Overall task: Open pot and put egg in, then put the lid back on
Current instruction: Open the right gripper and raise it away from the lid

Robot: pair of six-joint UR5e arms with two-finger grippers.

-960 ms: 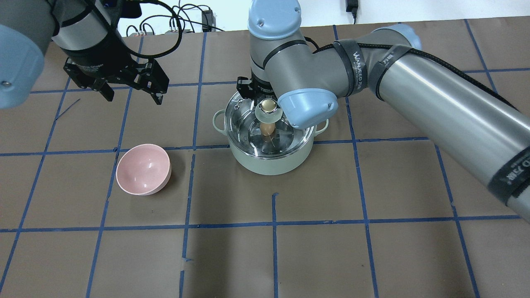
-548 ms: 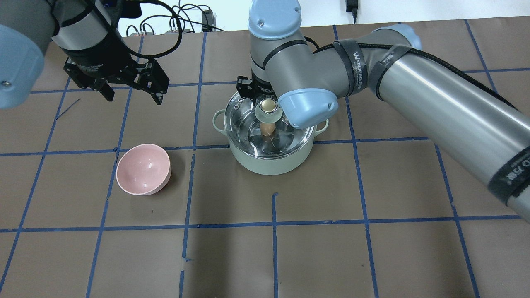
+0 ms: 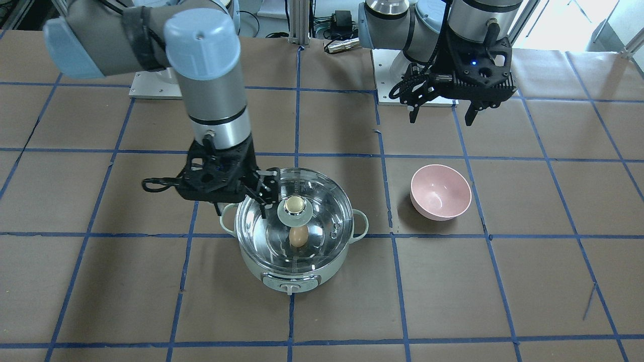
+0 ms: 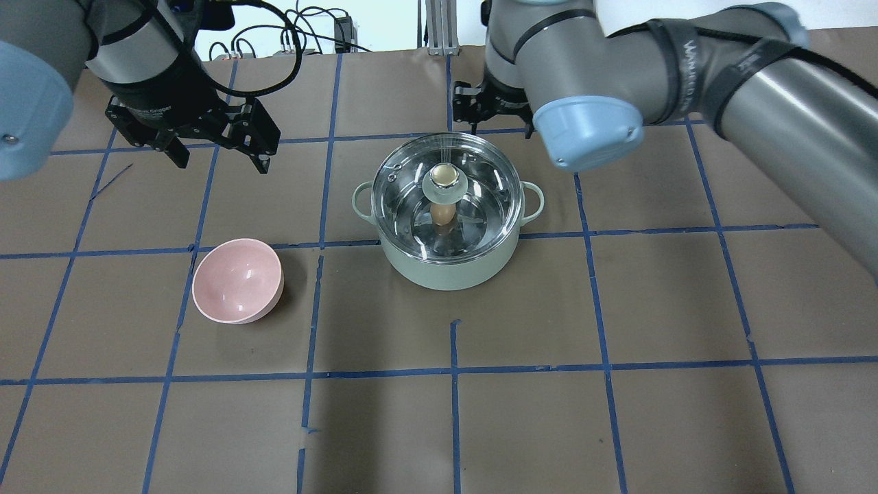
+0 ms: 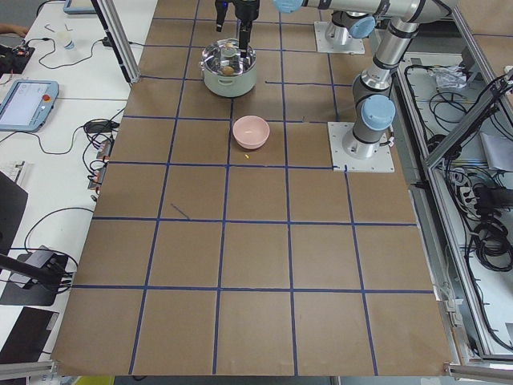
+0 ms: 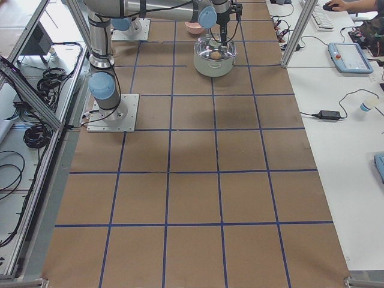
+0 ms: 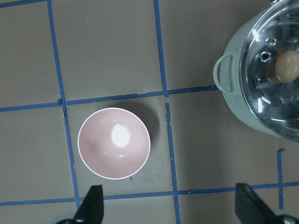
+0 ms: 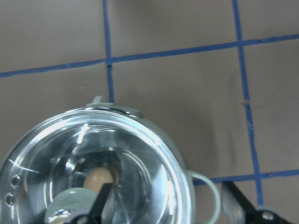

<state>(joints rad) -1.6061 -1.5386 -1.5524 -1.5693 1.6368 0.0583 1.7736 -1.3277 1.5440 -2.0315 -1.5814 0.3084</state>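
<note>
The mint-green pot (image 4: 446, 271) stands mid-table, its dial panel (image 3: 291, 285) facing away from me. The clear glass lid (image 4: 480, 206) sits on the pot, with its beige knob (image 4: 444, 178) upright. The brown egg (image 4: 444, 215) lies inside the pot, seen through the glass (image 3: 298, 236). My right gripper (image 8: 170, 205) is open and empty, just off the knob at the pot's edge (image 3: 269, 193). My left gripper (image 4: 223, 163) is open and empty, held above the table behind the pink bowl.
A pink bowl (image 4: 236, 281) rests empty on the table left of the pot, and shows in the left wrist view (image 7: 113, 143). Blue tape lines grid the brown table cover. Cables lie along the far edge (image 4: 302, 41).
My right arm has drawn back from over the pot toward the far right, uncovering the lid. The lid stays on the pot. My left arm has not moved.
</note>
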